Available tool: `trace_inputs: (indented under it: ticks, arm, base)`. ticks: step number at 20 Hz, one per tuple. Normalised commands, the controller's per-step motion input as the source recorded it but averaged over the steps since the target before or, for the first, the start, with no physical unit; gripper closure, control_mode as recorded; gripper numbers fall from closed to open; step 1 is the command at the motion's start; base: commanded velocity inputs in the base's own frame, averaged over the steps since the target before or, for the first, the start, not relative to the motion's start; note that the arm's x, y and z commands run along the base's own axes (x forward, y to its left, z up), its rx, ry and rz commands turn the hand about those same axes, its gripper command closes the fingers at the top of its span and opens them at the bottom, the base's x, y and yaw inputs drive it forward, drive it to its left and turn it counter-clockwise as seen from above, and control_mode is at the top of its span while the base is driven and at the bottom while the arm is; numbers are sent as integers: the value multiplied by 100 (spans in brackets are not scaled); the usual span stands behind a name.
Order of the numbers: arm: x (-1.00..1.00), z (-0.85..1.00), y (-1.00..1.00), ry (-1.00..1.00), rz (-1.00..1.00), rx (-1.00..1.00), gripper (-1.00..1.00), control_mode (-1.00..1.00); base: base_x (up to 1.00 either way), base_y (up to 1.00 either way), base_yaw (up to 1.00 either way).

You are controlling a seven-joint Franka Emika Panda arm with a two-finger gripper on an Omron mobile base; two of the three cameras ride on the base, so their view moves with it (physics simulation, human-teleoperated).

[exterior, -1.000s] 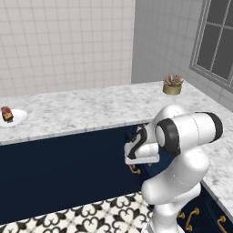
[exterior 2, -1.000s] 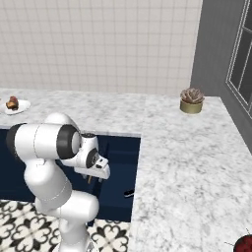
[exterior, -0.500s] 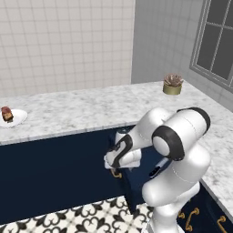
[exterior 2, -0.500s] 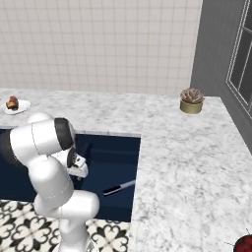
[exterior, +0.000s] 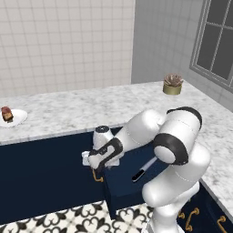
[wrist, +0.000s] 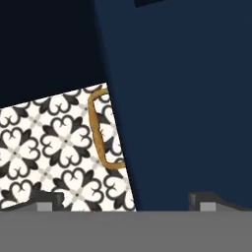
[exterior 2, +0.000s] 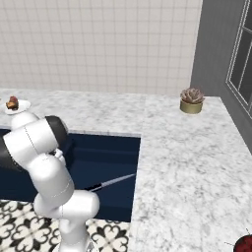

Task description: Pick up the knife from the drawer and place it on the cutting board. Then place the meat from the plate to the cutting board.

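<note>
Below the jaws and just to one side, the drawer [exterior: 132,182] stands pulled out, a big dark navy box with flat, hard, smooth panels; its front edge runs right up the hand view. Fingertips [wrist: 44,201] show far apart at the bottom of that view, so the jaws stand wide and hold nothing, with the gripper [exterior: 93,160] sitting out past the drawer front. Between the fingertips curves the brass handle [wrist: 101,130], a thin rounded metal loop over the patterned tile floor [wrist: 44,147].

Back from the jaws, inside the drawer, lies the knife [exterior 2: 112,182], flat on the bottom: silver blade, black grip. It looks stiff, light and slick along the steel, so the black grip end [exterior: 138,174] is the place to pinch, across its narrow width.

Far off beyond the jaws, on the speckled marble counter [exterior: 91,109], a white plate [exterior: 13,118] carries the meat [exterior: 6,113], small, lumpy, probably soft.
</note>
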Motion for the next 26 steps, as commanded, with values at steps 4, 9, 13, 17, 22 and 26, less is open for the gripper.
trace_inputs:
  ticks: [4,9,13,17,22,26]
  arm:
    - [17,35,69,-3,-8,0,-100,-100]
    - [-16,37,-44,-3,-9,2,-100,-100]
    - [-31,100,-100,-2,-29,7,-100,-100]
    - [-13,56,-100,19,-40,2,-100,-100]
    - [0,-10,-100,27,-37,0,-100,-100]
    - [21,-70,-82,17,-17,0,-100,-100]
  base:
    - [0,0,0]
    - [0,0,0]
    - [0,0,0]
    - [0,0,0]
    - [0,0,0]
    - [0,0,0]
